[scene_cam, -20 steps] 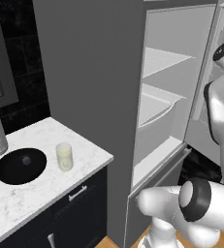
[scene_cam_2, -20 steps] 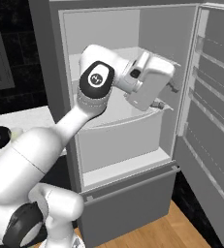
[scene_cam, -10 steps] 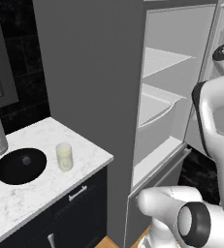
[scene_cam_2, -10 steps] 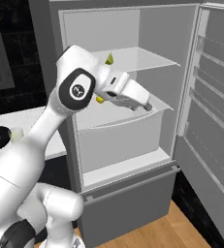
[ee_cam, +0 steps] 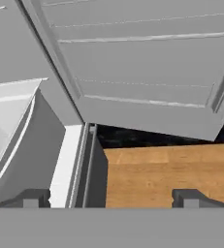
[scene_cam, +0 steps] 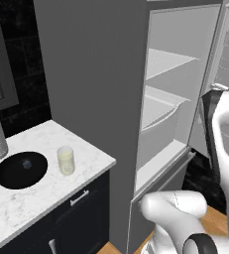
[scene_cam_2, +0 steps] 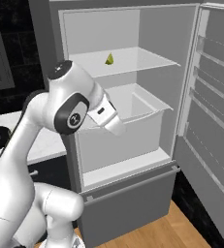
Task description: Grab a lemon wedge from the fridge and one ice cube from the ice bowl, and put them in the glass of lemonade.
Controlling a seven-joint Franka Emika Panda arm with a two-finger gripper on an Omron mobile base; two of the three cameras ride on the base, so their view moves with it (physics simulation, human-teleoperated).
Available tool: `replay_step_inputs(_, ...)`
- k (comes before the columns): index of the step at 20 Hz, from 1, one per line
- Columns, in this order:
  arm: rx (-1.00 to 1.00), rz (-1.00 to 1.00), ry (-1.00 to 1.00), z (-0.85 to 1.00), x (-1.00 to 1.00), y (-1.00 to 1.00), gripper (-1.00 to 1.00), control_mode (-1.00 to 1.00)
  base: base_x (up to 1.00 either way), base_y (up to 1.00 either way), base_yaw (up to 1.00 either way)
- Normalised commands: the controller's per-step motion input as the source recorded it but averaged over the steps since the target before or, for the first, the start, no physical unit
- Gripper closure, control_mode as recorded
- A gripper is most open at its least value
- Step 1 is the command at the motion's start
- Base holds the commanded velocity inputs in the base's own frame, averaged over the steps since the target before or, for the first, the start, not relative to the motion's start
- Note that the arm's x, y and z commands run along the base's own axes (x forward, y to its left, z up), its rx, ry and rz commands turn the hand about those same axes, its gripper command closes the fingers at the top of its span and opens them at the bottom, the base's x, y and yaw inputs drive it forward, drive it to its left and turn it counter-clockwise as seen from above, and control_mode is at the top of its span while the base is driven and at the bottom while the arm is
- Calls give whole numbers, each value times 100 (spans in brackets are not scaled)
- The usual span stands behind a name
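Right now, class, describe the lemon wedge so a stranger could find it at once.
Look into the open fridge. On its upper shelf, towards the back, sits the lemon wedge: a small pointed yellow-green piece, the one spot of colour against the white inside.

No writing, label, brand, number or sign can be read on anything here; the round logo on a black joint cap of my arm is too small to make out.

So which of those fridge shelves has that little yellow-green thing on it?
The upper glass shelf of the open fridge holds the lemon wedge. The white drawer bin below shows nothing inside.
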Motion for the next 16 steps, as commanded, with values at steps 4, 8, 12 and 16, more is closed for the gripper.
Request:
replay_step_inputs(4,26,18,-9,4,-14,99,-100,-100,0,0,0)
replay_step_inputs(8,4,26,5,18,-78,98,-100,-100,0,0,0)
replay_step_inputs(12,0,22,12,9,-55,83,-100,-100,0,0,0)
replay_step_inputs(16,-1,-4,0,0,-21,0,-100,-100,0,0,0)
